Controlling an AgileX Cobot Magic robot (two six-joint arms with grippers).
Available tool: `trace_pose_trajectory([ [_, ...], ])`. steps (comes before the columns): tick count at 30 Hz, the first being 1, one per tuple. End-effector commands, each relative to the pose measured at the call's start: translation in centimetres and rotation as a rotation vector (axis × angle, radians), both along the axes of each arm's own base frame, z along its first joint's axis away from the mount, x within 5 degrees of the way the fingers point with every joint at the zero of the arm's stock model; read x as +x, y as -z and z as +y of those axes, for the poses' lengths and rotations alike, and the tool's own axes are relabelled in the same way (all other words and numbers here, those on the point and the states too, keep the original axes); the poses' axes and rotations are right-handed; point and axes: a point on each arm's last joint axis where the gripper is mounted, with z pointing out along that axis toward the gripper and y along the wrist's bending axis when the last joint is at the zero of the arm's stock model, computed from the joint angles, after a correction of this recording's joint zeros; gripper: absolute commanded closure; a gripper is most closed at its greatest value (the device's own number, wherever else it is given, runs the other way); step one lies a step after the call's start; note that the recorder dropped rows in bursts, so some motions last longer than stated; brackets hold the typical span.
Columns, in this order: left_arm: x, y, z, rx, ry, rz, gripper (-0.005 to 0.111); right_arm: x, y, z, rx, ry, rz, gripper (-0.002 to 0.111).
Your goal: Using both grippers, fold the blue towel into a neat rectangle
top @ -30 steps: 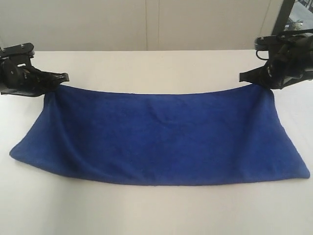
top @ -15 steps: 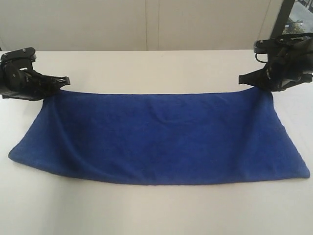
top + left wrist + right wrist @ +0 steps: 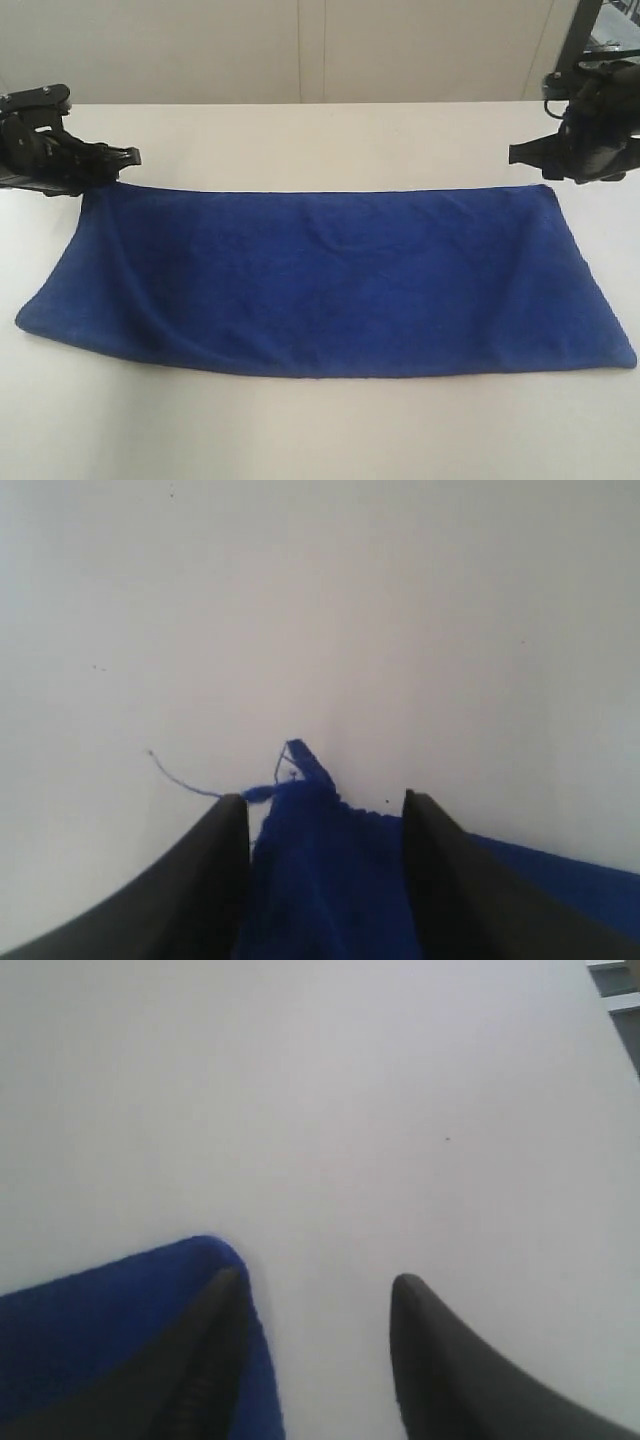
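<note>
As jaws gape, both arms (image 3: 45, 152) (image 3: 592, 140) flank the blue towel (image 3: 320, 285).

White table (image 3: 320, 430), matte, plain, a few tiny dark specks on it. Pale wall panels (image 3: 150, 50) behind, vertical seams. Dark slanted post (image 3: 583, 30) at far right corner.

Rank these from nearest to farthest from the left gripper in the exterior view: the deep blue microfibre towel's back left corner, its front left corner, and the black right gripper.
1. The deep blue microfibre towel's back left corner, at the open jaws of the left gripper.
2. Its front left corner, same side, nearer the camera.
3. The black right gripper, across on the right.
</note>
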Motion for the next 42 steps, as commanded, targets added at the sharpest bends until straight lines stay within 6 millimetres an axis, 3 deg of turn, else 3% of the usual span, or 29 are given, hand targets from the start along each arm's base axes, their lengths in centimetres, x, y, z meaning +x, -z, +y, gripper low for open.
trace_pose_trajectory([
  [1, -0.5, -2.0, 1.2, -0.008, -0.007, 0.027, 0.055, -0.7, -2.2, -0.3, -0.005, 0.012, 0.023, 0.077],
  [7, -2.3, -3.9, 1.7, 0.016, 0.072, 0.153, 0.062, -1.9, -2.8, 1.1, 0.08, -0.156, 0.175, 0.108],
  [16, -5.5, -5.1, 1.0, 0.052, 0.27, 0.409, 0.106, -4.1, -2.1, 1.5, 0.136, -0.167, 0.432, 0.108],
  [22, -7.3, -6.1, 0.8, 0.079, 0.398, 0.512, 0.107, -5.9, -3.3, 2.1, 0.211, -0.18, 0.491, 0.108],
  [29, -10.0, -8.4, 0.7, 0.076, 0.429, 0.51, 0.107, -9.5, -3.8, 2.4, 0.268, -0.19, 0.508, 0.108],
  [34, -12.9, -8.5, 0.8, 0.069, 0.428, 0.523, 0.107, -12.1, -2.3, 2.3, 0.27, -0.191, 0.52, 0.108],
  [42, -15.5, -7.0, 0.6, 0.025, 0.438, 0.546, 0.107, -14.0, 0.5, 2.3, 0.271, -0.194, 0.522, 0.108],
])
